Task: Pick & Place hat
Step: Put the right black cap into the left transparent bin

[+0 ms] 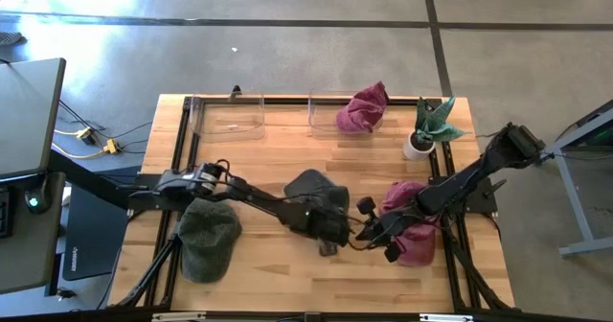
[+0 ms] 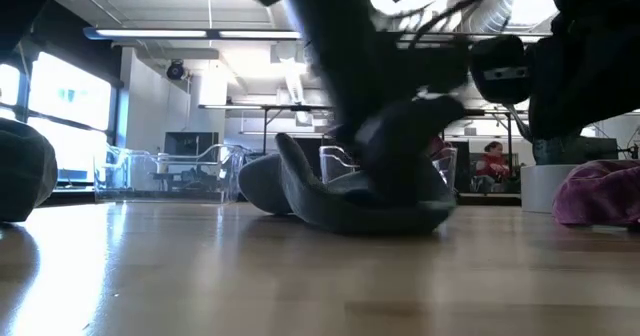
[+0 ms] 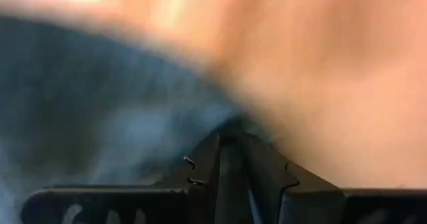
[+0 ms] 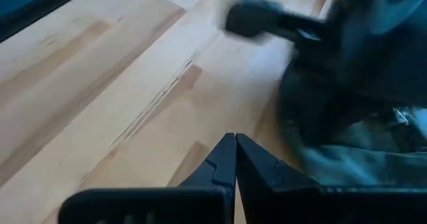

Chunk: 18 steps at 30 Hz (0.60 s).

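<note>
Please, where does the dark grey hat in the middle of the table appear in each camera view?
High view: the dark grey hat lies mid-table, by the left gripper.
Low view: centre, lying on the table, partly behind an arm.
Left wrist view: the dark blur filling one side, probably this hat.
Right wrist view: the dark cloth at the edge.
Shared landmark: the wooden table.
</note>
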Tool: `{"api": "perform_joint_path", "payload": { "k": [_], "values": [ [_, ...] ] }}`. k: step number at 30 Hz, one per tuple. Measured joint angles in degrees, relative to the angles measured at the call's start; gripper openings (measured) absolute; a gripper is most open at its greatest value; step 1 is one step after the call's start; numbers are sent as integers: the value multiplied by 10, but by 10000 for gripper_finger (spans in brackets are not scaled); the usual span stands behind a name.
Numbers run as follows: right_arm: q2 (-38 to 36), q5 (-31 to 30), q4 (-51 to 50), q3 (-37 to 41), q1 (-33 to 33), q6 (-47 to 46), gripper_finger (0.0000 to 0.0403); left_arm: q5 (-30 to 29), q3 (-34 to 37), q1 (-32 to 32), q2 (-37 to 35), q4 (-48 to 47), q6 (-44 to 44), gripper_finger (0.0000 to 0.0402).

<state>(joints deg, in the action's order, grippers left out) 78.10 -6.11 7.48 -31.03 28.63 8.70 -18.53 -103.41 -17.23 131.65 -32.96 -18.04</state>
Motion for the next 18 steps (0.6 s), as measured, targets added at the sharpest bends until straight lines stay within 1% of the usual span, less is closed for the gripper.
{"api": "perform_joint_path", "payload": {
  "k": [1,2,3,5,6,8,11,14,16,18],
  "values": [
    [-6,-4,-5,0,1,4,2,24,-4,1,7,43,18,59],
    [-11,-10,-4,0,1,5,2,33,-4,-1,12,59,37,59],
    [-17,-14,-4,0,1,6,3,37,-2,-1,14,51,48,59],
    [-28,-20,-12,0,1,5,5,27,-13,-8,14,41,57,59],
    [-30,-20,-13,0,0,4,6,13,-20,-11,13,34,59,59],
    [-31,-20,-13,-1,0,4,5,-22,-34,-24,1,-8,63,59],
    [-18,-23,-11,-1,0,-2,2,-71,-58,-41,-14,-43,51,59],
    [8,-71,10,-1,-2,-35,3,-107,-78,-54,-9,-169,-4,59],
    [35,-100,37,-1,-10,-55,2,-112,-80,-54,-6,-228,-49,59],
    [67,-101,60,-1,-24,-69,1,-84,-72,-49,-11,-230,-68,59]
  ]
}}
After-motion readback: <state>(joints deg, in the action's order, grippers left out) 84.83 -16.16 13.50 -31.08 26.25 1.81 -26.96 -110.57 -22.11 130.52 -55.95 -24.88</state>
